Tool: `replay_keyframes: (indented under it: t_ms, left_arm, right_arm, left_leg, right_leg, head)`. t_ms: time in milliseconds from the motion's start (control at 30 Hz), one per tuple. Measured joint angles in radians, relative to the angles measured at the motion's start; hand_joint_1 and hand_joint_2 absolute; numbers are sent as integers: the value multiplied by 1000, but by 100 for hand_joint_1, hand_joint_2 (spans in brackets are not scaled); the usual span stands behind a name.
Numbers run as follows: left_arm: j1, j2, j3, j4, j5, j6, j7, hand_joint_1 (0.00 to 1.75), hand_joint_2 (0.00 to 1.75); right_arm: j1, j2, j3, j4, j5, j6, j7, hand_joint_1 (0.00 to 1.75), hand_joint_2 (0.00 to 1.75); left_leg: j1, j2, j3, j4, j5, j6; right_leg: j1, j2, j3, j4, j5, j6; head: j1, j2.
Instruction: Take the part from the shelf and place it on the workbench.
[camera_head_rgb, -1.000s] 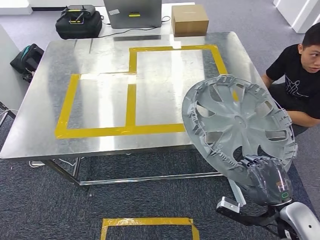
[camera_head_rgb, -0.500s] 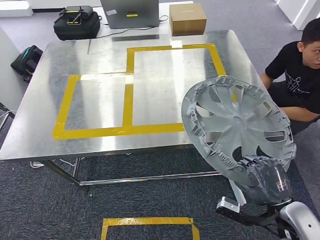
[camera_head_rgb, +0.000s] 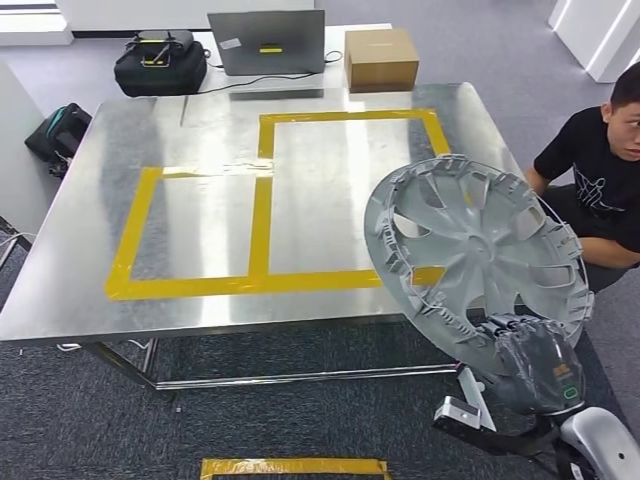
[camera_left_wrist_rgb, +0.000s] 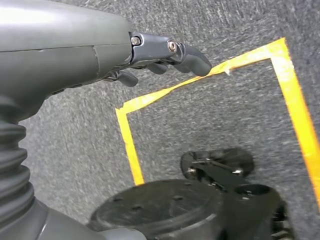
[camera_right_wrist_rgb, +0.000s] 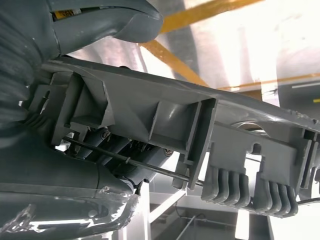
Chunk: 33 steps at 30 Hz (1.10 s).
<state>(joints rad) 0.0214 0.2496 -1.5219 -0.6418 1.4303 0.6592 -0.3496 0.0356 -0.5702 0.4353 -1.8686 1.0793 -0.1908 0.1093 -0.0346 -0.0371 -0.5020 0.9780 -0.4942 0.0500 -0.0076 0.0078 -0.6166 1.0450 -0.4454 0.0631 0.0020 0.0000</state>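
Part (camera_head_rgb: 475, 255) off shelf, gripped by right hand (camera_head_rgb: 532, 362) over bench (camera_head_rgb: 75, 270) edge; left hand (camera_left_wrist_rgb: 151, 55) empty; placing remains

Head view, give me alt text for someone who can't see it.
The robot's right hand holds a grey wheel cover tilted over the near right corner of a steel workbench marked with yellow tape; a person crouches at right.

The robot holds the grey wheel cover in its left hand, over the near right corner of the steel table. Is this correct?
Not quite. The head view shows the right hand holding the wheel cover, not the left. The rest is correct: it is over the near right corner of the steel table.
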Motion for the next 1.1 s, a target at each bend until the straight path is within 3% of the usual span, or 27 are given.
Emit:
replay_keyframes:
  t_ms: [100, 167, 233, 300, 333, 367, 433, 467, 533, 633, 667, 767, 800, 833, 900, 1033, 1100]
  left_arm:
    - [-1, 11, 0, -23, 5, 19, 1, 0, 175]
    - [-1, 19, 0, -41, 10, 30, 0, 0, 175]
    - [-3, 27, 0, -56, 14, 37, 0, 0, 175]
    - [-3, 31, 1, -65, 15, 41, 0, 0, 175]
    - [-2, 33, 1, -69, 15, 41, 0, 0, 175]
    - [-1, 34, 0, -74, 15, 41, 0, 0, 175]
    - [0, 37, 0, -82, 15, 42, 0, 0, 175]
    - [-1, 39, 0, -85, 15, 42, 0, 0, 175]
    - [-3, 40, 1, -91, 15, 42, 0, 0, 175]
    - [-3, 42, 0, -98, 16, 42, -1, 0, 175]
    - [-3, 43, 0, -100, 17, 42, -2, 0, 175]
    - [-7, 45, 0, -104, 21, 42, -3, 0, 175]
    - [-7, 46, 0, -105, 23, 42, -3, 0, 175]
    - [-8, 47, 0, -106, 24, 42, -3, 0, 175]
    - [-7, 48, 0, -107, 25, 42, -3, 0, 175]
    - [-7, 48, -1, -107, 33, 42, -3, 0, 175]
    - [-8, 49, -3, -109, 38, 42, -2, 0, 175]
  right_arm:
    - [0, 0, 3, 1, -1, 1, 1, 175, 175]
    - [-1, 0, 3, 0, -1, 2, 2, 175, 175]
    - [-4, 0, 4, -1, -1, 2, 1, 175, 175]
    - [-5, 0, 4, -1, -1, 2, 1, 175, 175]
    - [-5, 0, 5, -1, -1, 2, 1, 175, 175]
    - [-5, 0, 5, -1, -1, 2, 1, 175, 175]
    - [-7, 0, 6, -1, -1, 2, 1, 175, 175]
    - [-10, 0, 6, -1, -1, 2, 1, 175, 175]
    - [-15, 0, 6, -1, 0, 2, -1, 175, 175]
    - [-19, 0, 6, -1, 0, 2, -3, 175, 175]
    - [-21, 0, 6, -1, -1, 2, -3, 175, 175]
    - [-29, 0, 6, 0, -1, 3, -3, 175, 175]
    - [-30, 0, 6, 0, -1, 4, -3, 175, 175]
    - [-31, 0, 6, 0, -1, 4, -4, 175, 175]
    - [-32, 0, 6, 1, -1, 4, -4, 175, 175]
    - [-37, 0, 7, 2, -7, 14, -10, 175, 175]
    - [-44, 0, 10, 4, -14, 22, -20, 175, 175]
  left_leg:
    - [-1, 0, 15, 2, -2, -14]
    - [0, 6, -6, 47, -6, -26]
    - [8, 15, -77, 158, -48, -43]
    - [22, 19, -157, 264, -96, -58]
    - [29, 20, -179, 281, -93, -64]
    - [35, 22, -184, 262, -65, -70]
    - [46, 26, -146, 137, 35, -83]
    - [48, 29, -123, 70, 66, -86]
    - [49, 33, -100, 3, 87, -81]
    - [45, 31, -96, 1, 85, -61]
    - [45, 30, -92, 2, 84, -58]
    - [38, 26, -84, 3, 78, -56]
    - [36, 26, -83, 3, 77, -54]
    - [35, 25, -84, 3, 76, -52]
    - [34, 25, -84, 4, 74, -49]
    - [33, 25, -85, 5, 72, -46]
    - [33, 25, -84, 5, 72, -45]
  right_leg:
    - [3, -1, 31, -29, 5, -29]
    - [-3, -3, 48, -44, 5, -40]
    - [-8, -5, 58, -52, 0, -48]
    - [-12, -6, 63, -52, -8, -49]
    - [-14, -7, 67, -52, -12, -47]
    - [-17, -7, 73, -52, -17, -45]
    - [-23, -6, 88, -53, -29, -34]
    - [-25, -6, 94, -52, -34, -27]
    - [-23, -5, 97, -54, -42, -13]
    - [-24, -6, 100, -61, -52, 7]
    - [-25, -7, 102, -61, -50, 4]
    - [-24, -10, 113, -65, -49, -47]
    - [-25, -12, 118, -68, -52, -57]
    - [-25, -12, 121, -70, -49, -57]
    - [-26, -12, 126, -76, -47, -45]
    - [-30, -12, 131, -89, -47, 3]
    - [-31, -12, 131, -91, -47, 16]
  head:
    - [-1, 0]
    - [-5, 0]
    - [-11, 0]
    - [-12, 0]
    - [-12, 0]
    - [-12, 0]
    - [-13, 0]
    - [-15, 0]
    - [-19, 0]
    - [-19, 0]
    - [-17, 0]
    - [-10, 0]
    - [-10, 0]
    - [-10, 0]
    - [-10, 0]
    - [-10, 0]
    - [-10, 0]
